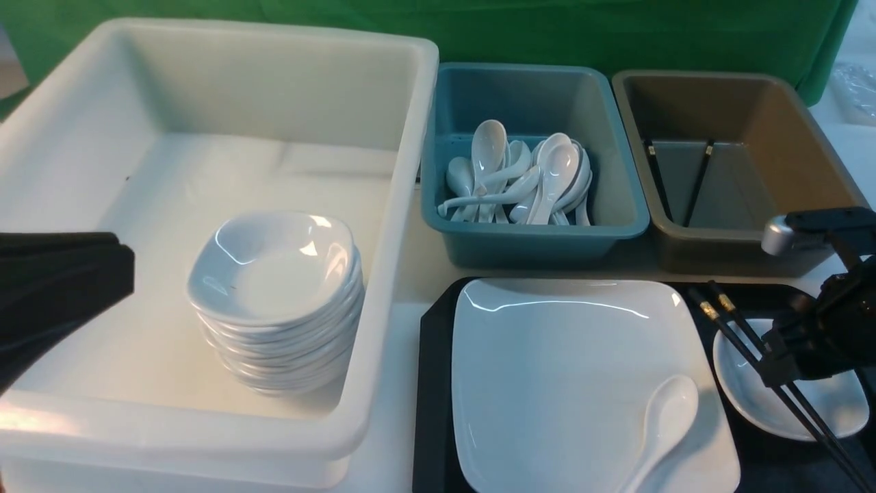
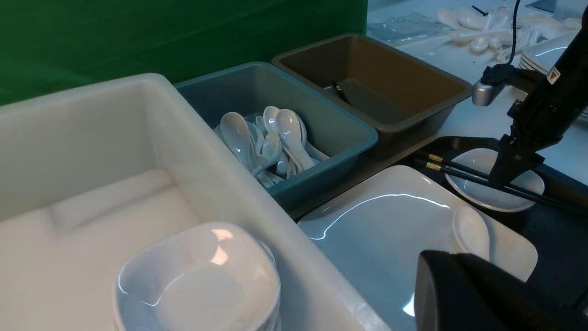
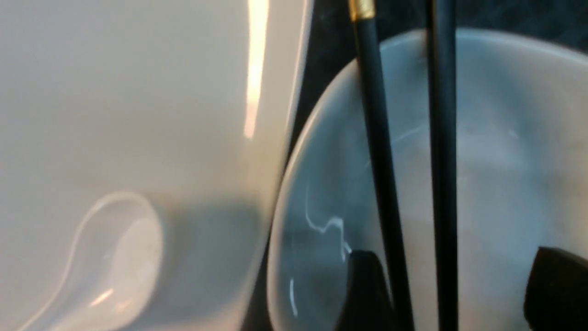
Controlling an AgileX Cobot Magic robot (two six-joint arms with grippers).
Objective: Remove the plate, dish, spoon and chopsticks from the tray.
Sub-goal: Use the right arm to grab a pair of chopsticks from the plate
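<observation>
The move in hand, as I judge it, is the pickup of the chopsticks [image 3: 377, 138], and it turns on how their long axis lies to the right claw [image 1: 777, 370]. The pair rests across the dish [image 1: 739, 387] at the right end of the tray [image 1: 434, 383], just right of the plate [image 1: 568, 376], on whose near right corner the spoon [image 1: 667, 411] lies. The gold-banded thick ends point far and left toward the brown bin [image 1: 807, 137], and the thin tips run near and right. The right claw hangs directly above that pair with its jaws apart. In the right wrist view one black fingertip [image 3: 367, 289] stands hard beside the left stick and the other stands clear of the right one, so both sticks lie between the jaws and run crosswise to the closing line, which is what a pinch wants. Nothing is gripped yet. The sticks sit a little apart from each other (they are not quite parallel), so closing would have to gather them together. The left claw [image 1: 116, 274] is shut and holds nothing I can see; it is well apart, over the white bin [image 1: 410, 205] on the left of the counter, so the right arm is plainly the nearer. The brown bin, which already holds a matching pair, lies just beyond the tray's far right edge.
</observation>
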